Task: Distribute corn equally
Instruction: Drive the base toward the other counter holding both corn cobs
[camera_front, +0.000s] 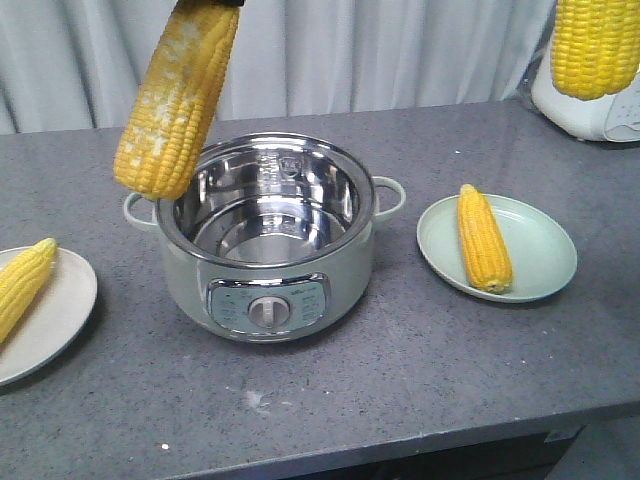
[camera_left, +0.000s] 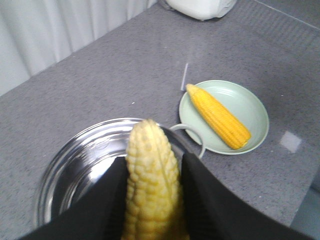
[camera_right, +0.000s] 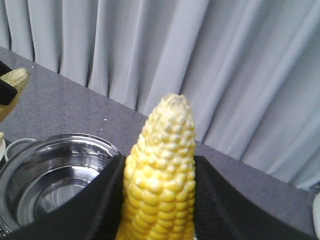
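Both arms hold corn up in the air. The left gripper (camera_left: 152, 172) is closed on the first cob (camera_front: 178, 100), its black fingers (camera_left: 210, 200) pressed against the cob's two sides. The cob hangs tilted, free end down, over the left rim of the steel pot (camera_front: 185, 280). From the front its lower end hides part of that rim beside the left handle. The right gripper (camera_right: 159, 172) clamps the second cob (camera_right: 162, 160) the same way and holds it high at the far right, in front of a white appliance (camera_front: 590, 118) at the back of the counter (camera_front: 400, 390). The front view cuts off this cob's upper part. The pot stands mid-counter with its dial (camera_front: 266, 312) facing forward, squarely between the two plates. To its right, near but apart from the right handle, a green plate (camera_front: 545, 255) carries the third cob (camera_front: 483, 238) lying flat. At the left edge a cream plate (camera_front: 55, 320), partly out of view, holds the fourth cob (camera_front: 22, 285). A grey curtain (camera_front: 400, 50) closes off the back.
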